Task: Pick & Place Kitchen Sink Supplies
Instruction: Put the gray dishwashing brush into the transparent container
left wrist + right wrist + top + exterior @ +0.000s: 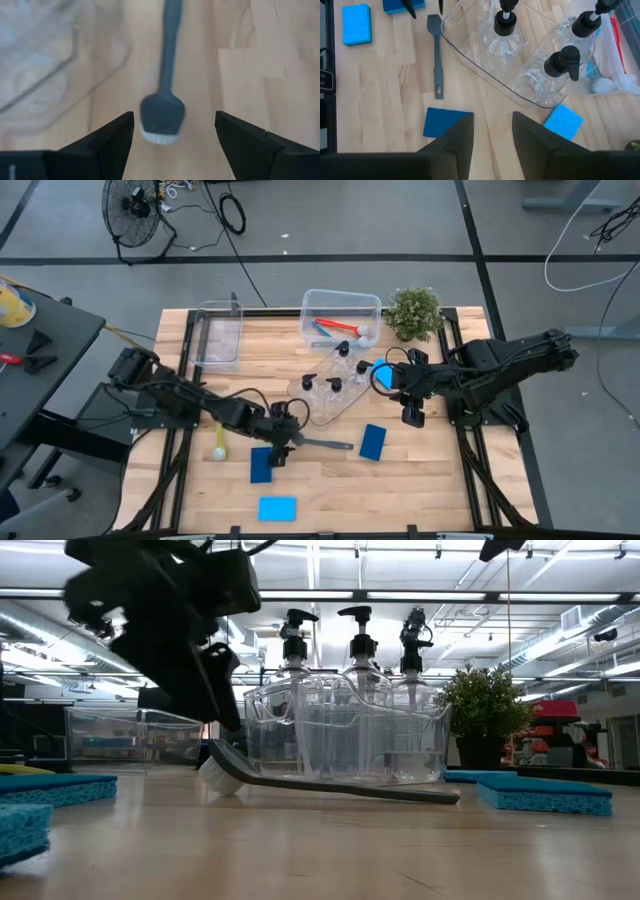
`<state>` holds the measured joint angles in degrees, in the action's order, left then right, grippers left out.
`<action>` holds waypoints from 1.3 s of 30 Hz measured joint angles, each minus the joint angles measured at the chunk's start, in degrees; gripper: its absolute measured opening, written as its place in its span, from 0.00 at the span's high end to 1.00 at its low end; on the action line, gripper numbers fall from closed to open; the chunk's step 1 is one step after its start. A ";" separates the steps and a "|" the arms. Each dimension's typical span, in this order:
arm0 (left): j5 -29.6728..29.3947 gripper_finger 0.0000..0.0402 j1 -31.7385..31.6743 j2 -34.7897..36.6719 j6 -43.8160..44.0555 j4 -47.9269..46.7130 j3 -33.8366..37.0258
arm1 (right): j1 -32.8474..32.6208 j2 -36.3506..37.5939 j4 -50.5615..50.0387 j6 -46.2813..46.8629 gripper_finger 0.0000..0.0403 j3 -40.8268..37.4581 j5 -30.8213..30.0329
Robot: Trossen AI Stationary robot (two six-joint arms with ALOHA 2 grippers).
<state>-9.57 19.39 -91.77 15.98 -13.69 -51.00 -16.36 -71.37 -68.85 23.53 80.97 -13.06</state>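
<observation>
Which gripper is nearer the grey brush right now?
Left. The left gripper is open right above the grey brush, fingers either side of its bristle head. The right gripper hangs farther off, beyond the handle end, past a dark-blue sponge.

The left arm reaches in from the tabletop's left edge toward the middle, its tool (283,442) pointing down low over the wood with both fingers (107,142) spread wide apart. The right arm reaches in from the right side, its tool (411,412) held higher (fingers parted, nothing between them).
</observation>
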 joint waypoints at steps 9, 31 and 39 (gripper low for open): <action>4.20 0.30 -3.32 -0.04 -3.24 0.36 0.00 | 0.00 0.00 0.05 0.06 0.66 0.00 -0.98; 6.41 0.30 -3.46 -3.82 -4.86 3.32 0.00 | 0.02 0.00 0.94 0.04 0.66 0.00 -3.00; 6.44 0.30 -3.48 -6.69 -4.57 5.62 -0.01 | 0.02 -0.02 1.73 0.03 0.66 0.00 -2.99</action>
<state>-3.13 15.91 -98.45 11.41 -8.07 -51.01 -16.34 -71.40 -67.12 23.56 80.97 -16.05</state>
